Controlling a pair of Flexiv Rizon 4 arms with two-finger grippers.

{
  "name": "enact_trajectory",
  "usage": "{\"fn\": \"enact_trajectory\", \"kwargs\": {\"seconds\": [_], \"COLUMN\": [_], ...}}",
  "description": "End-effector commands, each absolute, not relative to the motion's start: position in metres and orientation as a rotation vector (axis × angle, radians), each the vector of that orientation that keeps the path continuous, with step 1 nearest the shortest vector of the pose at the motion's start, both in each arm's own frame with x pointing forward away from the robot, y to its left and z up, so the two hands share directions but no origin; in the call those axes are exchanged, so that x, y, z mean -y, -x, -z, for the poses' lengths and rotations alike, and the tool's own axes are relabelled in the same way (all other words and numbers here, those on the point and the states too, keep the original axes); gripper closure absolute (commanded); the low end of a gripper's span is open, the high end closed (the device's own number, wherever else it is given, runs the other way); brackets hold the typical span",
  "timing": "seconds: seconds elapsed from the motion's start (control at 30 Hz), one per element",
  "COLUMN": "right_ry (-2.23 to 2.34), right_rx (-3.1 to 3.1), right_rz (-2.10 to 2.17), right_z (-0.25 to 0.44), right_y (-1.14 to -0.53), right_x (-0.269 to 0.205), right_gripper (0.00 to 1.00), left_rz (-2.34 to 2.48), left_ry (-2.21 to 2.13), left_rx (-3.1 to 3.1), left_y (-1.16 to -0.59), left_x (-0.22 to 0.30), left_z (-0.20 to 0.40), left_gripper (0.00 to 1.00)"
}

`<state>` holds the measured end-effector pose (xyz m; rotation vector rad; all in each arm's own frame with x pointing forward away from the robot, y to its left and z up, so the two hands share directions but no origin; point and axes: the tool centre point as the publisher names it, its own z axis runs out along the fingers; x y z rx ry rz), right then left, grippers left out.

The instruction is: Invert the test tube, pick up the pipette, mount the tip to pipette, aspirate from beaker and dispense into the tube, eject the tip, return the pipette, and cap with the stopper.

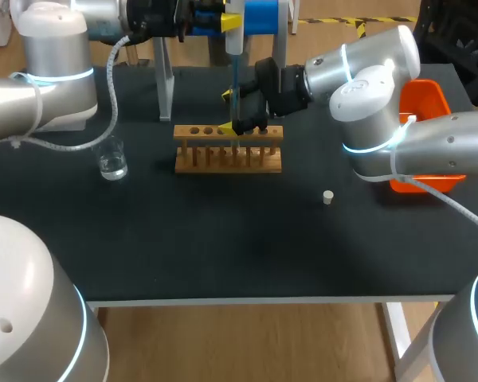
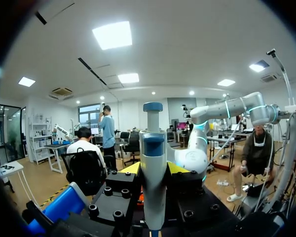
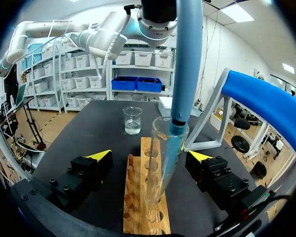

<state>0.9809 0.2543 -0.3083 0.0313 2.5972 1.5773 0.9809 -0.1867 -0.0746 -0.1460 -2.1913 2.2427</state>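
The brown wooden rack [image 1: 227, 159] stands mid-table. A clear glass tube [image 3: 160, 163] sticks up from it and a long blue pipette tip [image 3: 187, 64] hangs down into the tube's top, with my right gripper [image 3: 150, 157] spread wide around them. A gap lies between the rack and the small glass beaker [image 1: 111, 159]. A white frame stand [image 1: 166, 87] blocks the back.

- I see a black table [image 1: 223, 247] with a pale front edge.
- A wooden rack [image 1: 228, 151] with a row of holes stands near the middle, toward the back.
- A small beaker [image 1: 111, 159] with a little clear water stands left of the rack, apart from it.
- A little pale stopper [image 1: 328, 197] sits alone, right of the rack and closer to the front.
- A white stand [image 1: 166, 87] stands behind the rack.
- An orange box [image 1: 430, 99] is at the far right; I see only part of it.
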Motion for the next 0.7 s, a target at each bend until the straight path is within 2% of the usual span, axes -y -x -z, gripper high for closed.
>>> {"fn": "enact_trajectory", "kwargs": {"seconds": [0.03, 0.7], "right_ry": [-0.031, -0.031], "right_rx": [-2.6, -2.6], "right_rz": [-1.575, -1.575], "right_z": [0.308, 0.308], "right_y": [-0.981, -0.981], "right_x": [-0.254, -0.254], "right_gripper": [0.0, 0.0], "left_rz": [-2.235, -2.231], "left_ry": [0.143, 0.167], "left_rx": [2.203, 2.238], "left_y": [-0.979, -0.971], "left_x": [0.187, 0.187], "left_z": [0.07, 0.049], "left_gripper": [1.0, 1.0]}}
